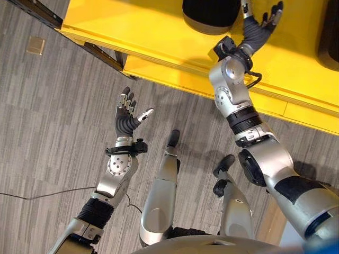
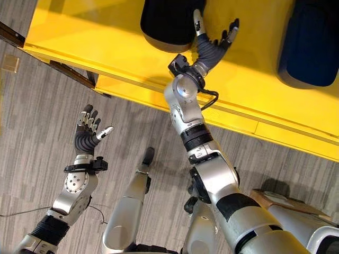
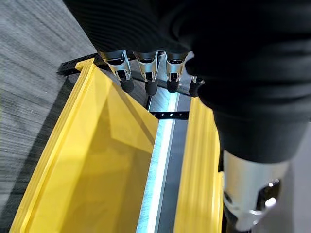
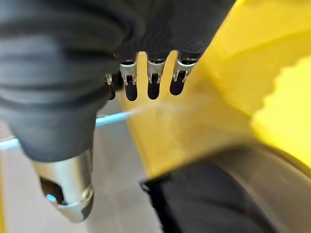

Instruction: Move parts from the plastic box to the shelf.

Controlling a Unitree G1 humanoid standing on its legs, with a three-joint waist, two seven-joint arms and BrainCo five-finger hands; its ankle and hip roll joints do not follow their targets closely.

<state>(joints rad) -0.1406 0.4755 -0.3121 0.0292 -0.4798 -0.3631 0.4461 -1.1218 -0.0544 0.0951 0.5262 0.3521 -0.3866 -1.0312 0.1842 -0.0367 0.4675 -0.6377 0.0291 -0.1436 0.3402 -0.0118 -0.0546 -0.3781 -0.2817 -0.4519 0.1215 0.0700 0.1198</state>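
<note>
From my station, what the coming move turns on is how the right robot hand (image 2: 214, 39) sits against the dark rounded part (image 2: 167, 24) on the yellow shelf (image 2: 106, 42). The part lies just to the hand's left, toward the far edge of the shelf board, with the thumb reaching along its rim; I can't tell whether the thumb touches it. The part is cut off at the top of the head views, so I won't call a long axis for it. In the right wrist view a dark curved body (image 4: 218, 204) sits close below the hand, apart from the fingertips (image 4: 153, 90).

The right arm is stretched forward over the shelf's front lip, forearm angled up and away from me, palm spread, fingers straight and splayed, nothing gripped. It is plainly the nearer hand.

The left robot hand (image 1: 126, 114) hangs over the grey floor (image 1: 47, 121), well short of the shelf, palm inward, fingers loosely extended, empty. Its wrist view looks along the fingertips (image 3: 148, 87) at the yellow shelf boards.

A second dark object (image 2: 312, 42) rests on the shelf further right, well apart from the hand.

I judge the part is already placed and the right hand is free of it, or nearly so.
</note>
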